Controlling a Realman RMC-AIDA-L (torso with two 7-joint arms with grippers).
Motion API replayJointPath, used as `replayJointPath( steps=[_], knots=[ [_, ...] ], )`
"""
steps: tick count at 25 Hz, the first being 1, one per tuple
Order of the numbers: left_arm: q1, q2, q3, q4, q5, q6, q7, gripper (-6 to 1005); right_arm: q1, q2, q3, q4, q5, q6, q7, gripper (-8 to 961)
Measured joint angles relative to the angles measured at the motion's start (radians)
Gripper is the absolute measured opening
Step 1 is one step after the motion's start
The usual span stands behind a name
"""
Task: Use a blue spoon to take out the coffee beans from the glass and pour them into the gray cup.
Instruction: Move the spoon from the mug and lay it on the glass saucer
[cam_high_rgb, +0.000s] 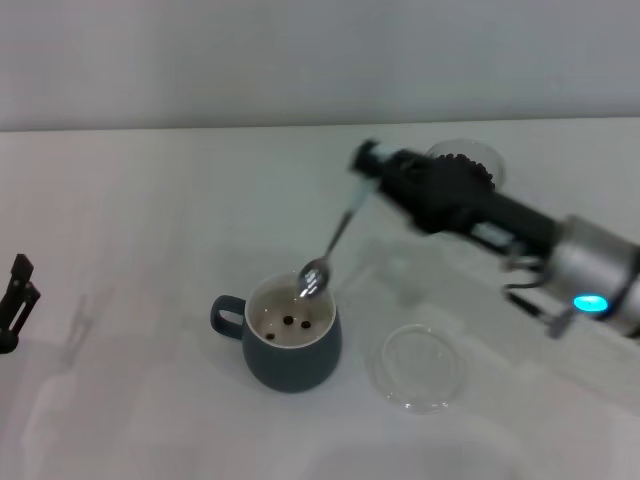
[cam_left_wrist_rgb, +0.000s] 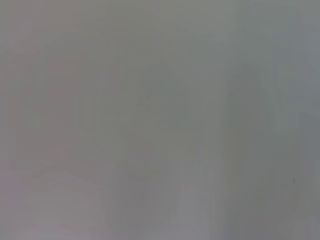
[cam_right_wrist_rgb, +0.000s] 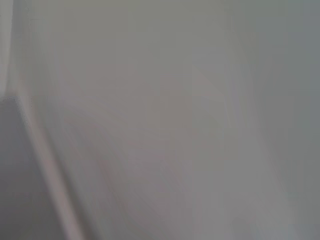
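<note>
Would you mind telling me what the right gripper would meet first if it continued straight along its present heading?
Probably the gray cup: the right gripper holds the blue spoon slanting down toward it, bowl already over the rim. Depth is uncertain.

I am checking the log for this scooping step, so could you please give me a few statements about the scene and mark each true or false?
1. The right gripper holds the blue spoon by its handle. True.
2. The spoon's bowl is over the clear round dish. False: it is at the rim of the gray cup.
3. The gray cup is empty inside. False: a few coffee beans lie on its pale bottom.
4. The glass stands behind the right arm, beans showing in it. True.
5. The left gripper is working at the cup. False: it is off at the table's left edge.
</note>
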Motion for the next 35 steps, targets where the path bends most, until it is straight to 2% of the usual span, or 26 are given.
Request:
replayJointPath(
  steps=[3, 6, 8, 11, 16, 19, 20, 25, 35],
  knots=[
    [-0.002, 0.0, 0.0, -0.001, 0.0, 0.0, 0.0, 860, -0.038, -0.009, 0.112, 0.076, -0.006, -0.106, 0.101, 144],
    [-0.004, 0.0, 0.0, -0.004, 0.0, 0.0, 0.0, 861, -0.052, -0.031, 0.202, 0.206, -0.007, -0.161, 0.175, 144],
    [-0.008, 0.001, 0.0, -0.01, 0.0, 0.0, 0.0, 861, -0.054, -0.056, 0.211, 0.315, -0.009, -0.167, 0.227, 144],
    [-0.009, 0.001, 0.0, -0.01, 0.0, 0.0, 0.0, 861, -0.061, -0.058, 0.205, 0.345, -0.012, -0.165, 0.233, 144],
    [-0.012, 0.001, 0.0, -0.01, 0.001, 0.0, 0.0, 861, -0.071, -0.047, 0.203, 0.36, -0.056, -0.126, 0.225, 144],
    [-0.014, 0.0, 0.001, -0.01, 0.001, 0.0, 0.0, 861, -0.071, -0.031, 0.203, 0.361, -0.08, -0.097, 0.218, 144],
    [-0.015, -0.001, 0.003, -0.01, 0.001, -0.001, 0.0, 861, -0.068, -0.019, 0.203, 0.361, -0.087, -0.071, 0.204, 144],
    [-0.015, -0.002, 0.006, -0.006, 0.001, -0.002, 0.0, 862, -0.055, -0.005, 0.194, 0.355, -0.106, -0.007, 0.188, 144],
    [-0.013, -0.004, 0.006, -0.001, 0.001, -0.012, 0.0, 862, -0.05, -0.005, 0.167, 0.358, -0.117, 0.03, 0.208, 145]
  ],
)
